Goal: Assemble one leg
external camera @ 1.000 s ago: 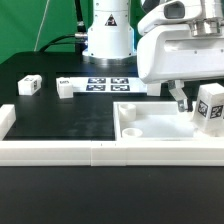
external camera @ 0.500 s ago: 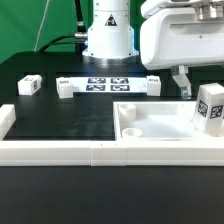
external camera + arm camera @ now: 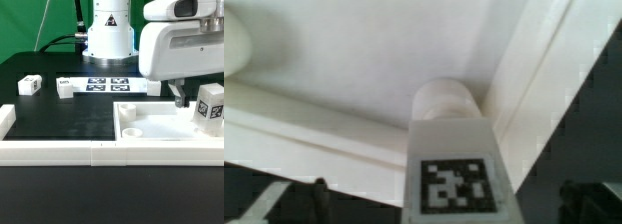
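Note:
One leg (image 3: 209,108), a white cuboid peg with a marker tag, stands upright at the corner of the large white panel (image 3: 150,122) on the exterior view's right. My gripper (image 3: 190,94) hangs over that corner; one finger (image 3: 178,94) shows beside the leg. In the wrist view the same leg (image 3: 452,150) stands between my two dark fingertips (image 3: 317,196), with clear gaps on both sides. My gripper (image 3: 445,200) is open and holds nothing.
Two more legs (image 3: 30,85) (image 3: 66,88) lie on the black table at the exterior view's left, and a third (image 3: 151,86) shows partly behind my gripper. The marker board (image 3: 105,83) lies at the back. White border rails (image 3: 60,150) run along the front. The robot base (image 3: 107,30) stands behind.
My gripper rose above the panel corner, then came back down to about its earlier height. The leg on the panel has not moved.

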### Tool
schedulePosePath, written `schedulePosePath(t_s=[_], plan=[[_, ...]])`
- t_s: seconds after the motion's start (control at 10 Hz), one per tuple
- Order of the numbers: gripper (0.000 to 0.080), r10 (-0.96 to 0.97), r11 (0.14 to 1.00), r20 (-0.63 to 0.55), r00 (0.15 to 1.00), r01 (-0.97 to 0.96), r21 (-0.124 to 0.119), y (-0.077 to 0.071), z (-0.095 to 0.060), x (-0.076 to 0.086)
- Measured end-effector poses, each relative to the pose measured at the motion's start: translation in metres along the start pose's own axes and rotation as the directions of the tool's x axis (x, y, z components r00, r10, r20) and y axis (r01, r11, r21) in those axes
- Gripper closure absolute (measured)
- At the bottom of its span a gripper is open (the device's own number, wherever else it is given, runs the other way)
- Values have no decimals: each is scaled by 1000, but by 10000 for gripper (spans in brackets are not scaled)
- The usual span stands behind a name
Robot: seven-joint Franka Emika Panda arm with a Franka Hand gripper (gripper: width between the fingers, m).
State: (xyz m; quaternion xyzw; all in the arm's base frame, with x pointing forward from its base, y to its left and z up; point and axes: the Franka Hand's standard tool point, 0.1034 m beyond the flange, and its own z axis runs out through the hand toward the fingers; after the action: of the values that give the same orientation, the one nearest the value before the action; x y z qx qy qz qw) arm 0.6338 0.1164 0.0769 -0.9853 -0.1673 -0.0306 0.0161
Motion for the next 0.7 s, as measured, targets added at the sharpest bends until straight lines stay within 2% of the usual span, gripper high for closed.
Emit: schedulePosePath(t_s=[0.1,0.2,0.3,0.7], plan=[[150,1,1000,107,994,-3,19,-3,1,-9],[150,-3,1000,181,983,-2,27,-3,-3,-6],[150,-1,1000,129,992,-1,17,0,-6,9],[150,-2,1000,127,992,0,18,-2,-6,9]])
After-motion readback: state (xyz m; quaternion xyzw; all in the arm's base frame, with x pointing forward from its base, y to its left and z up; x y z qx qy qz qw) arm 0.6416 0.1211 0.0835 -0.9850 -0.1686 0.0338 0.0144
